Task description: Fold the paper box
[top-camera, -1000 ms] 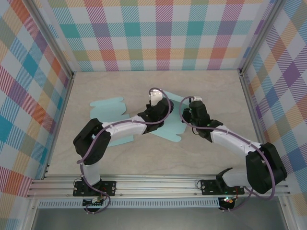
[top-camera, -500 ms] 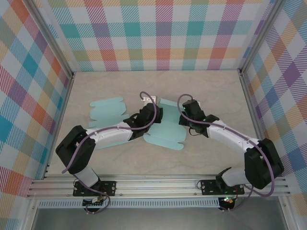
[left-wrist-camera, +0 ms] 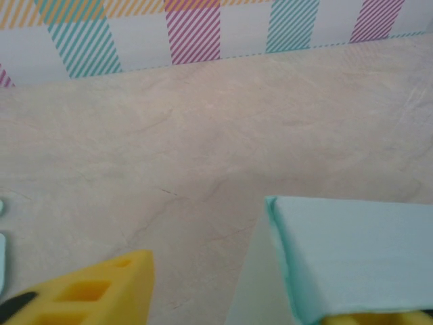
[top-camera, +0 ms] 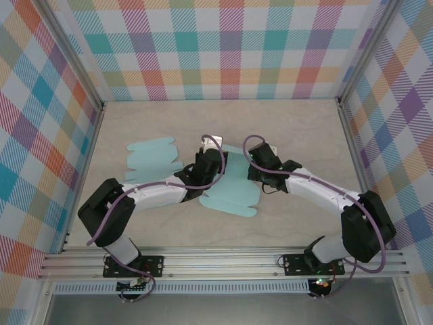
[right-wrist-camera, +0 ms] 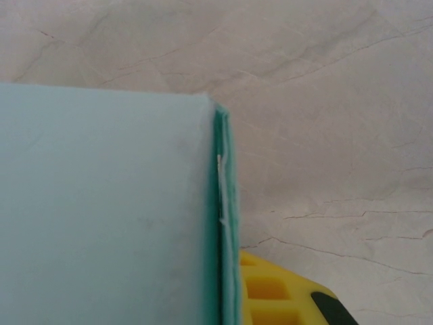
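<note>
The paper box (top-camera: 230,193) is a partly folded pale teal sheet with raised flaps, and a separate scalloped sheet lies to the left. My left gripper (top-camera: 211,161) is at the sheet's far edge. In the left wrist view, its jaws stand open. One yellow finger (left-wrist-camera: 95,291) is at the lower left, and a raised teal fold (left-wrist-camera: 352,264) lies over the other finger, with bare table between them. My right gripper (top-camera: 260,164) is shut on the sheet's right edge. The doubled paper edge (right-wrist-camera: 226,223) runs straight into its jaws beside a yellow finger (right-wrist-camera: 277,298).
Marbled beige tabletop (top-camera: 291,122) fenced by checked walls and aluminium rails (top-camera: 223,261). Purple cables loop over both wrists. Open floor lies behind the sheet and to the right.
Both grippers moved left and lower, dragging the sheet with them. The left jaws widened. The right gripper kept its pinch on the paper.
</note>
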